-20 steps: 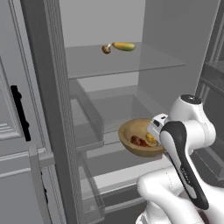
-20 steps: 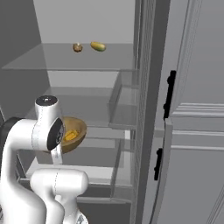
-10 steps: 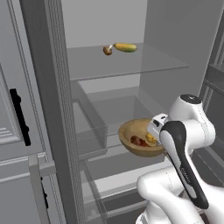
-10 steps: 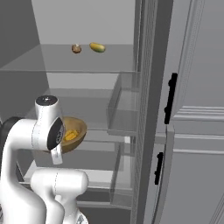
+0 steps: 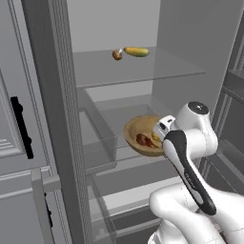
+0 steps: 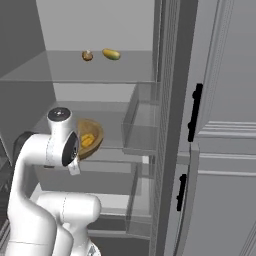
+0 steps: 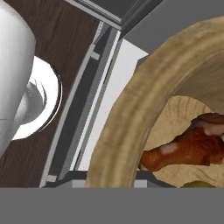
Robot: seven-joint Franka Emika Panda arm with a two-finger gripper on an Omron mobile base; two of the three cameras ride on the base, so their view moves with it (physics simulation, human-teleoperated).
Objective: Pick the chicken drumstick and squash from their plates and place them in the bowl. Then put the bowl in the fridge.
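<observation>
Bowl [image 5: 141, 138] in claw [image 5: 161, 132] grip

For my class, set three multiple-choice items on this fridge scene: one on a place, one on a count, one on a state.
1. Where is the bowl?
A. top shelf
B. in the gripper, in front of the fridge
C. floor

2. How many items lie on the upper glass shelf?
A. two
B. four
C. none

3. The fridge stands:
A. shut
B. open
C. tipped over

Key: 1 B, the arm carries it below that shelf; 2 A, a small brown item and a yellow-green vegetable; 3 B, its interior shows.
</observation>
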